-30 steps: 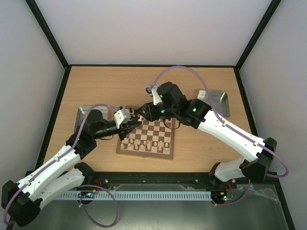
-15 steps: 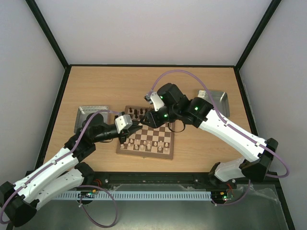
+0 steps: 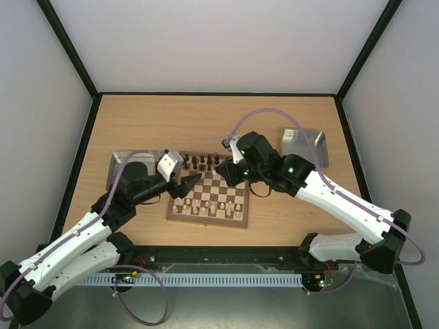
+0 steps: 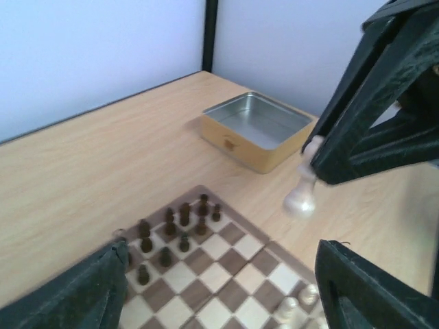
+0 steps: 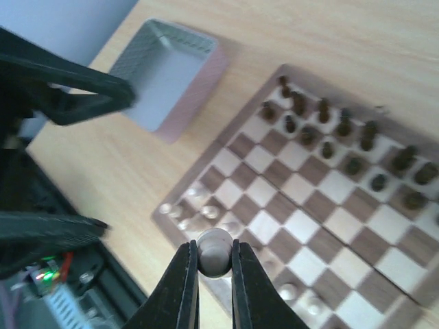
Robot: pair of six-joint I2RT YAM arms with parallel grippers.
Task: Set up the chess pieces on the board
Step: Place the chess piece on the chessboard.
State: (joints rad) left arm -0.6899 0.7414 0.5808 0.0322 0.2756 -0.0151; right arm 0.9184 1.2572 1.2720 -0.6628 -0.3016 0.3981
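Observation:
The board [image 3: 221, 200] lies between the arms, with dark chessmen [image 3: 203, 162] along its far rows and cream chess pieces [image 3: 210, 205] along its near rows. My right gripper [image 5: 215, 264] hangs above the board's far right part, shut on a cream piece [image 5: 215, 252]. That same piece [image 4: 300, 194] hangs from the right fingers [image 4: 357, 130] in the left wrist view. My left gripper [image 4: 226, 295] is open with nothing between its fingers, low over the board's left side [image 3: 188, 184]. Seen from above, the right gripper [image 3: 229, 172] is over the board's far right part.
A shiny metal tray [image 3: 125, 164] stands left of the board, and another tray [image 3: 306, 145] sits at the back right. Both trays look empty in the wrist views [image 5: 167, 77] [image 4: 257, 125]. Bare wooden table lies behind the board.
My left gripper has opened and drawn back to the left. My right gripper has closed on the cream piece and shifted right, over the board.

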